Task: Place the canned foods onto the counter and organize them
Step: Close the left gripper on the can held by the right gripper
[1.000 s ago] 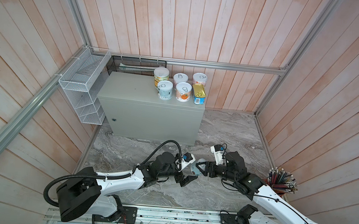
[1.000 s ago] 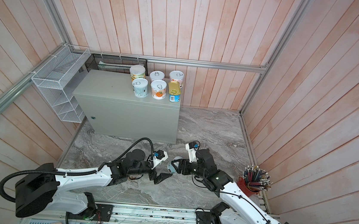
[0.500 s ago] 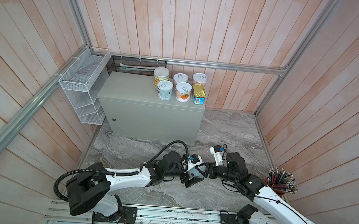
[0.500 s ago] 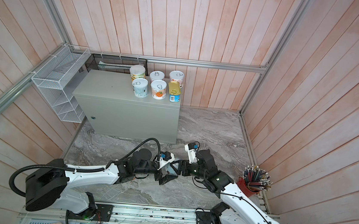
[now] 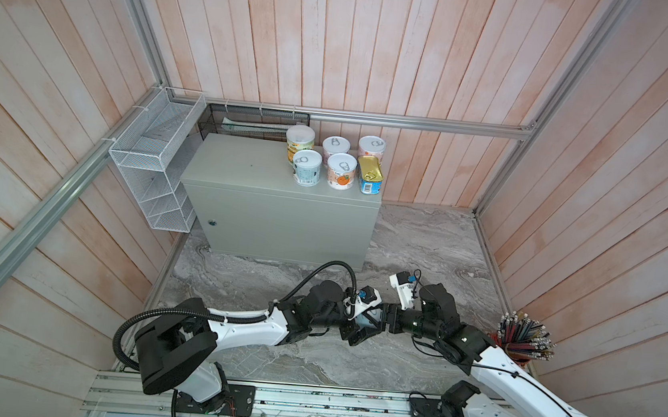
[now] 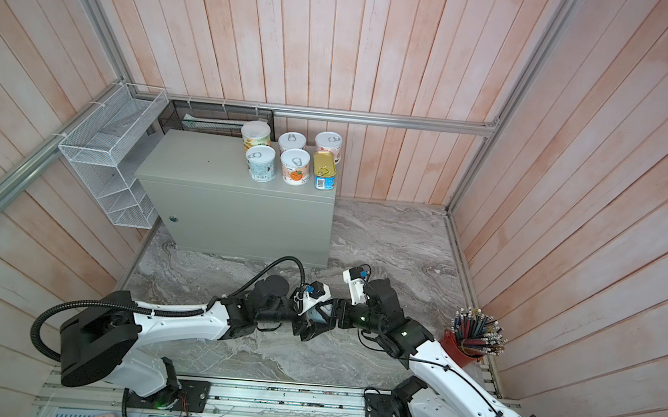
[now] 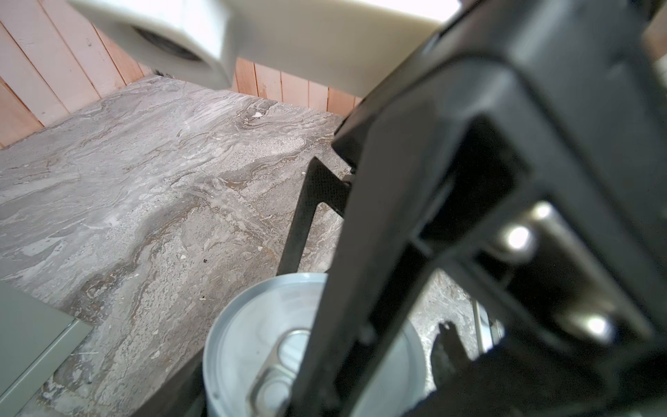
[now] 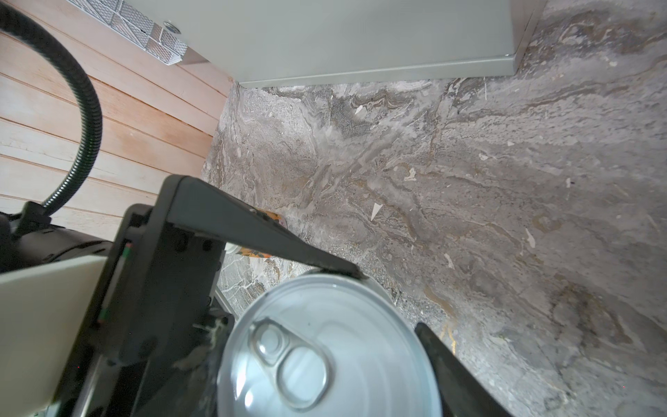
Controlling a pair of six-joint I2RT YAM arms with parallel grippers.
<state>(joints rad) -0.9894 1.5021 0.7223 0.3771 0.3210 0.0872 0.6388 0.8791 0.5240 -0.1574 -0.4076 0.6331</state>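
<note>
Six on the counter [image 5: 244, 167], one in hand.
Five round cans [image 5: 342, 170] and the blue tin [image 5: 370, 174] stand far right on top; my right gripper [image 5: 382, 322] clamps another can [image 8: 325, 353] near-centre, my left gripper [image 5: 360, 325] straddles it, grip unclear.

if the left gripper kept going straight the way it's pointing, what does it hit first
Most likely the pull-tab can held in the right gripper, directly ahead of the left gripper; contact unclear.
</note>
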